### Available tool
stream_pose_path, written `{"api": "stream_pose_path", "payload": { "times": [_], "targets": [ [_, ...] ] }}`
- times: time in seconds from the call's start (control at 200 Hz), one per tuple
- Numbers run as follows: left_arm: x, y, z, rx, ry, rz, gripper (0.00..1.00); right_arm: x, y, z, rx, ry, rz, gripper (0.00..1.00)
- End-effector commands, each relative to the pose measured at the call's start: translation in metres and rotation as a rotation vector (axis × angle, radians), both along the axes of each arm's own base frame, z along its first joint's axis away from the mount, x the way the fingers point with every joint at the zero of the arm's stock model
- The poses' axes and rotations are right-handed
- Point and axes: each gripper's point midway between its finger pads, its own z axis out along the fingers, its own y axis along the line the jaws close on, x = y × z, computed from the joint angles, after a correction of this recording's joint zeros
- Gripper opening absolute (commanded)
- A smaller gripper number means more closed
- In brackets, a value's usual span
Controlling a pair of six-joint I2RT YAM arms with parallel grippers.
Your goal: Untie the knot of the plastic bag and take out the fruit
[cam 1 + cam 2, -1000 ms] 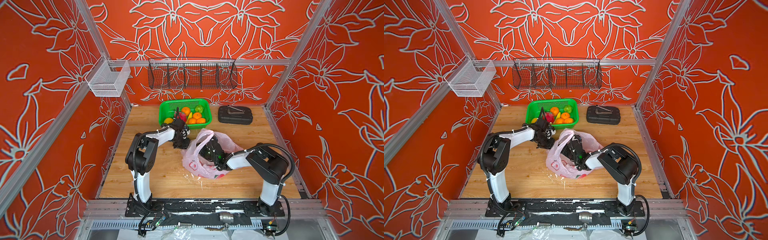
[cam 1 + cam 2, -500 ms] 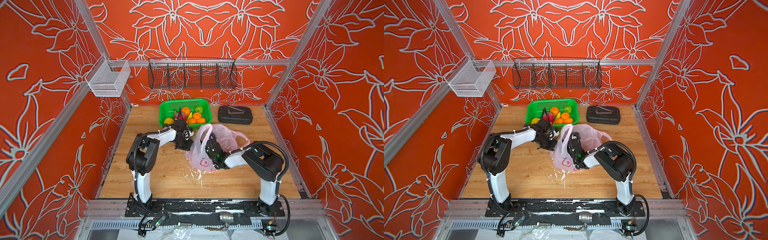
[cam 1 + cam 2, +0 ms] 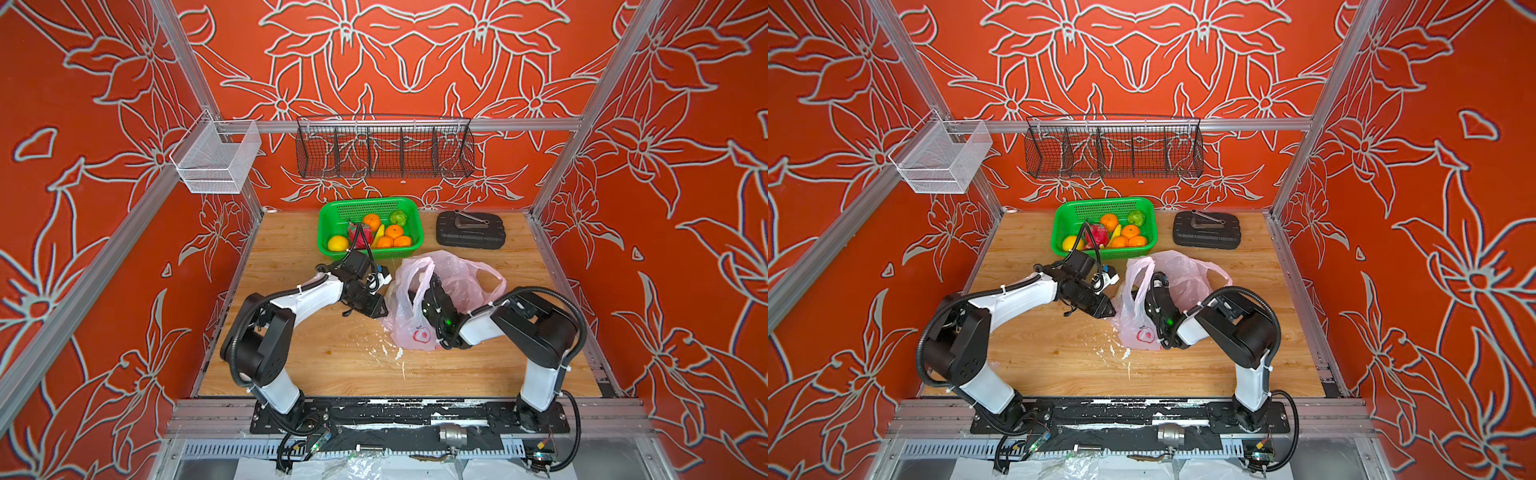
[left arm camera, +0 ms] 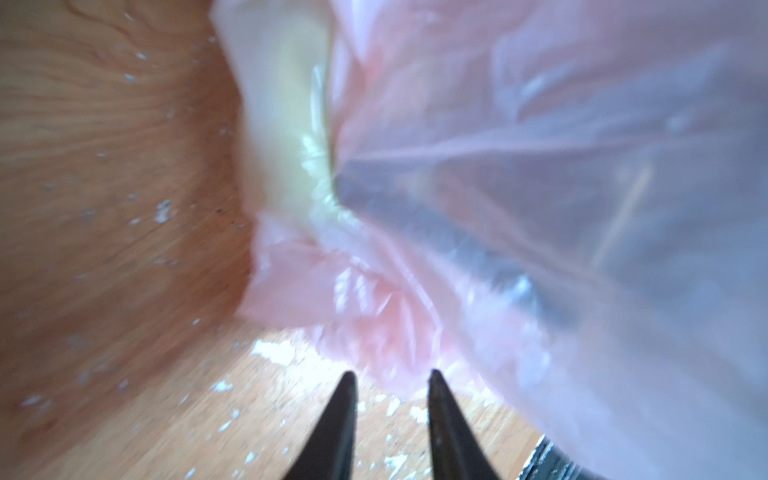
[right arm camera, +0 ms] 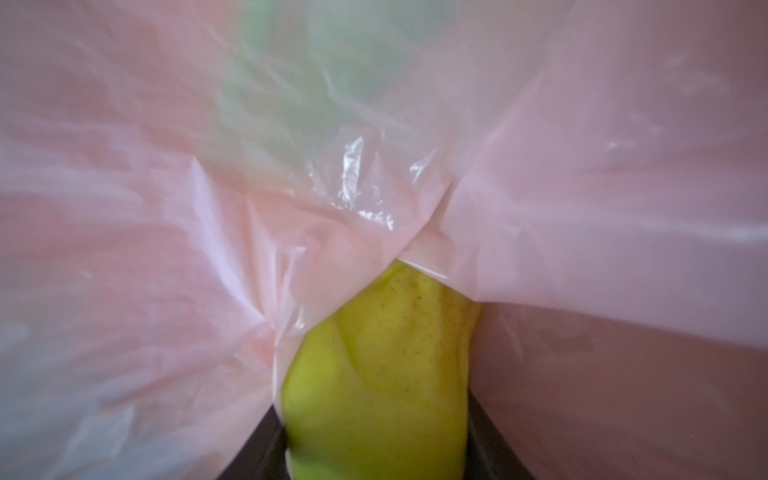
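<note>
Untying's done: thin pink plastic bag is lying open on the wooden table's middle, most fruit sitting in the green plastic basket at the back edge. Right gripper is squeezing a yellow-green pear inside; left gripper is gaping, empty.

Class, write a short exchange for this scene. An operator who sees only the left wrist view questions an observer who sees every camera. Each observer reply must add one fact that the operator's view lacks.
Operator: I see pink plastic and wooden table in front of the open left gripper. Where is the right gripper?
Observer: In both top views the right gripper reaches into the plastic bag.
Operator: Does it have anything?
Observer: Yes. The right wrist view shows a yellow-green pear gripped between its fingers, inside the bag.
</note>
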Motion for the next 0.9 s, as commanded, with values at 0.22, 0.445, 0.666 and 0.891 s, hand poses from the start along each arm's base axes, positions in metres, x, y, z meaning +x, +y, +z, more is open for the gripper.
{"api": "stream_pose_path", "payload": {
  "times": [0.22, 0.445, 0.666, 0.891],
  "targets": [
    [0.039, 0.011, 0.050, -0.050, -0.048, 0.285, 0.68, -0.032, -0.008, 0.031, -0.003, -0.106, 0.136, 0.37],
    [0.051, -0.024, 0.056, -0.273, 0.130, 0.378, 0.93, -0.058, -0.003, 0.042, -0.017, -0.212, 0.295, 0.36],
    [0.045, -0.032, 0.037, -0.292, 0.212, 0.354, 0.76, -0.054, 0.008, 0.065, 0.049, -0.238, 0.313, 0.37],
    [0.035, -0.034, 0.018, -0.297, 0.270, 0.340, 0.37, -0.045, -0.001, 0.054, 0.055, -0.189, 0.223, 0.45]
  ]
}}
